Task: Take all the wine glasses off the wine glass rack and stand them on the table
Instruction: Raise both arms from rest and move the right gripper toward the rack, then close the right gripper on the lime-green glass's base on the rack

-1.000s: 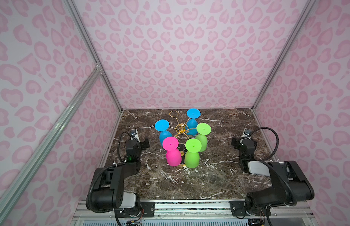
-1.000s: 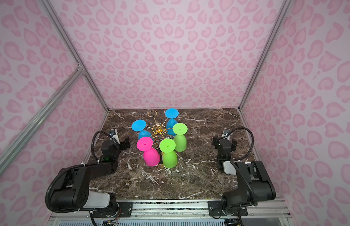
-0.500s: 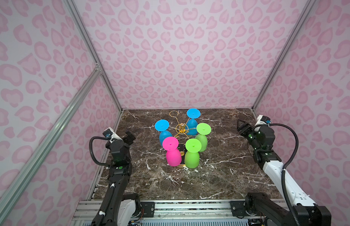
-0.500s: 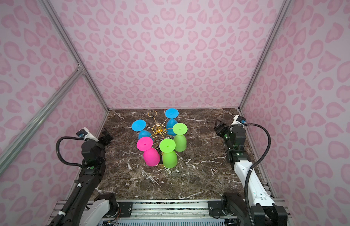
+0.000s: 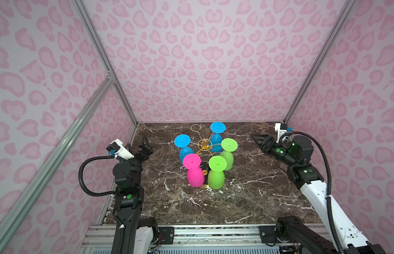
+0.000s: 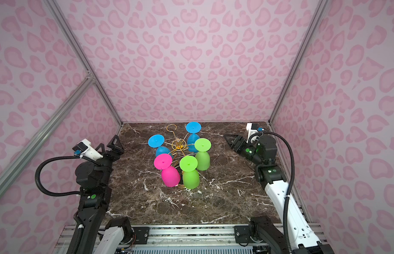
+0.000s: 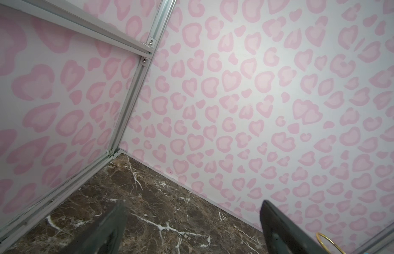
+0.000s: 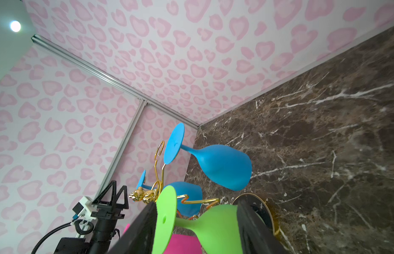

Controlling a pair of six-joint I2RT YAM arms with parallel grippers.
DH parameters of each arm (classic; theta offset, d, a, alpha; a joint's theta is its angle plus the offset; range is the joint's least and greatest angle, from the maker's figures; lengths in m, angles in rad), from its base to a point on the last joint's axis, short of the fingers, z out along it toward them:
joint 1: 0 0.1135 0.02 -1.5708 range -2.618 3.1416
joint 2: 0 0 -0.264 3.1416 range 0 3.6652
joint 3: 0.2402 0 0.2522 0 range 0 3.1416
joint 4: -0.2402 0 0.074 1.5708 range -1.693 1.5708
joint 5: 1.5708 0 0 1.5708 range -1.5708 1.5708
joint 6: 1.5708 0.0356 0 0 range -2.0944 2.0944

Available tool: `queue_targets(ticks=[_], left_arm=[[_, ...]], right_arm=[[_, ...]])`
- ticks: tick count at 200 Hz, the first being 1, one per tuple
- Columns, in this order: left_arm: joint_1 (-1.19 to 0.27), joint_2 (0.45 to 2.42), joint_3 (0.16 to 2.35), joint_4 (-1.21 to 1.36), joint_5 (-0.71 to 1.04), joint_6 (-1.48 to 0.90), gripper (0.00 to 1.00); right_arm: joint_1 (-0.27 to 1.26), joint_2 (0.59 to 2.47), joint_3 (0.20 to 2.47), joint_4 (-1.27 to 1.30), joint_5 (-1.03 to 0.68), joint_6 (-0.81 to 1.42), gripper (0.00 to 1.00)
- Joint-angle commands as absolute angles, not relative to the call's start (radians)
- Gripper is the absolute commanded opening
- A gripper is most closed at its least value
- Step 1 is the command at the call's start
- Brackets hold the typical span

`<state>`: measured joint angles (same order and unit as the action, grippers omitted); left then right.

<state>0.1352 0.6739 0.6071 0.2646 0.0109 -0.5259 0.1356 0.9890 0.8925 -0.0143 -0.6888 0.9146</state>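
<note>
Honestly, the green wine glass (image 5: 227, 158) hanging foot-up on the wine glass rack (image 5: 204, 145) at the middle of the bench (image 5: 246, 198) looks like light, matte plastic, so we'd pinch its stem with our half-open, empty right hand (image 5: 255, 137), while the left hand (image 5: 145, 147) sits wide open.

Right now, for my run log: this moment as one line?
rack: five glasses hung, one hook bare | left pincer: open, empty | right pincer: half-open, empty, clear of glasses | none taken yet
</note>
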Motion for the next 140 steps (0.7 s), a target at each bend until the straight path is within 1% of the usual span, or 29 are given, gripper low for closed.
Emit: queue_targets(ticks=[1,72,111,140], left_arm=[[0.133,0.665,0.624,0.264,0.067,-0.577,0.96],[0.129,0.657,0.653,0.255,0.110,-0.649,0.96],[0.129,0.657,0.653,0.261,0.119,-0.695,0.96],[0.129,0.658,0.658,0.265,0.124,-0.708,0.96]], right_arm=[[0.170,1.012,0.891,-0.047,-0.717,0.972,0.58],[0.278,1.099,0.914,0.030,-0.761,1.044,0.47],[0.304,1.118,0.896,0.102,-0.755,1.100,0.44],[0.315,1.138,0.888,0.164,-0.764,1.151,0.39]])
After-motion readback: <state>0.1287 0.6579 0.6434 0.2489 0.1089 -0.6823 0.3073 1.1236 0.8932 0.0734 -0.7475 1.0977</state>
